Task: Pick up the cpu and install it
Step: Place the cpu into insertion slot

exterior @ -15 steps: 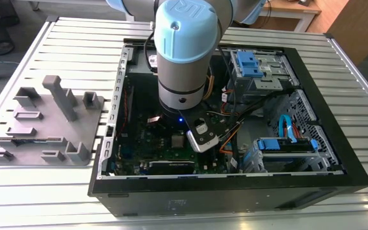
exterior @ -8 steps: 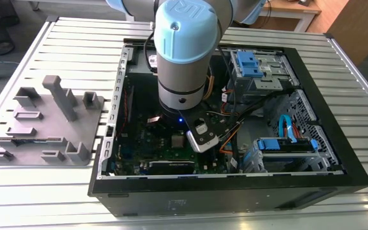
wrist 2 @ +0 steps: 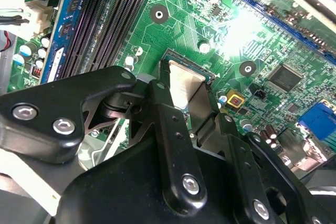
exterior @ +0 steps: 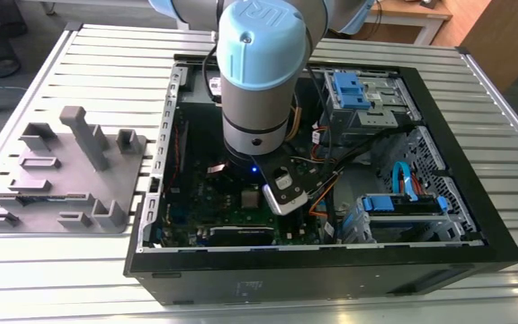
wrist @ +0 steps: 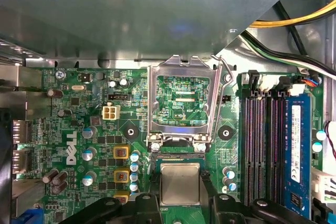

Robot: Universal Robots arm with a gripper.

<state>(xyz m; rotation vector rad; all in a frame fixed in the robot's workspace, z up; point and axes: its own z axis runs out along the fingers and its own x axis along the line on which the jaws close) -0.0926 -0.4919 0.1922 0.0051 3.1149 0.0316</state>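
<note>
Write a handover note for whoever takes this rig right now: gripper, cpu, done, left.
Gripper: shut on the cpu, down inside the PC case.
Cpu: at the motherboard socket, next to the hinge end of the socket bracket, which stands open.
Done: gripper closed on the cpu at the socket.
Left: cannot tell if it is seated; not released, bracket not closed.

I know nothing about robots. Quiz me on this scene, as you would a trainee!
1. True or false: the pincer flanks the cpu on two sides.
2. The socket bracket is: A open, B closed over the cpu, C missing.
3. Fill in: the grey fixture block lies outside the computer case, on the exterior view's ____.
Key: 1 true; 2 A; 3 left.
</note>
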